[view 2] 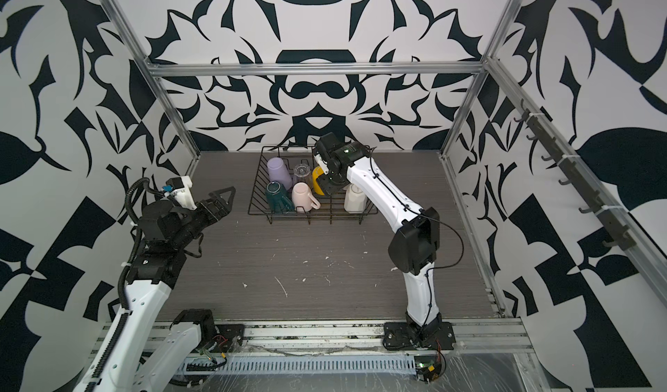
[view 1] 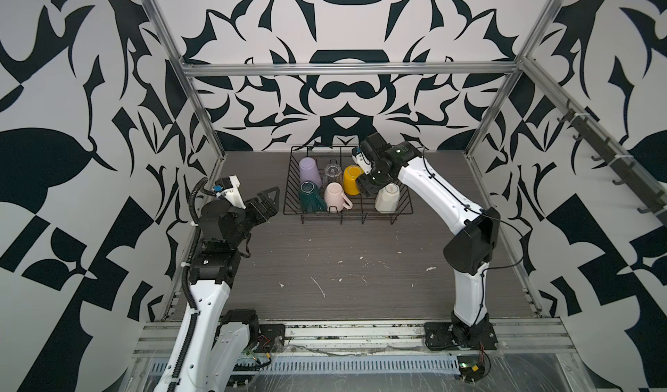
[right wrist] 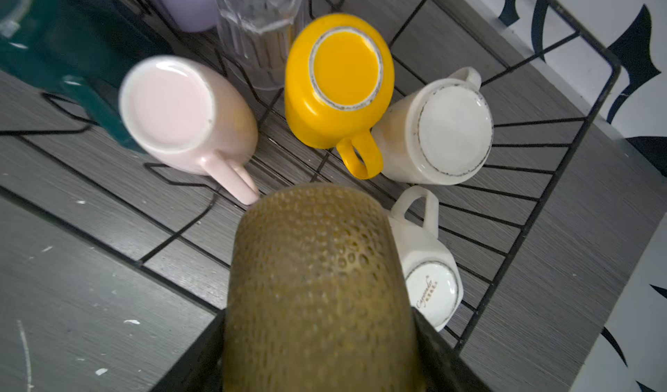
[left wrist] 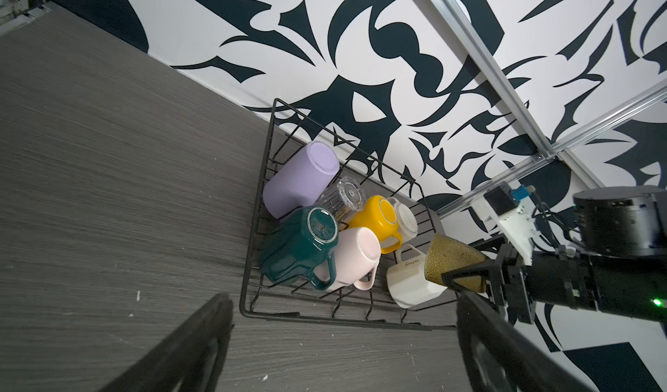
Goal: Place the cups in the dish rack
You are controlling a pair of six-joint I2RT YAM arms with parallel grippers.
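In both top views the rack stands at the back of the counter. The right claw is over its right half, and the wrist hides what it carries. The left claw hangs wide open and empty just beside the rack's left side. A careless swing there could shove the wires.

In the left wrist view, the right claw is clamped partway closed on the tilted olive glass, above the white mug. A straight drop would probably clip that mug.

In the right wrist view, the free slot lies between the pink mug, the yellow mug, the cream mug and the white mug. It looks tight. Released tilted, the olive glass may topple onto the handles.
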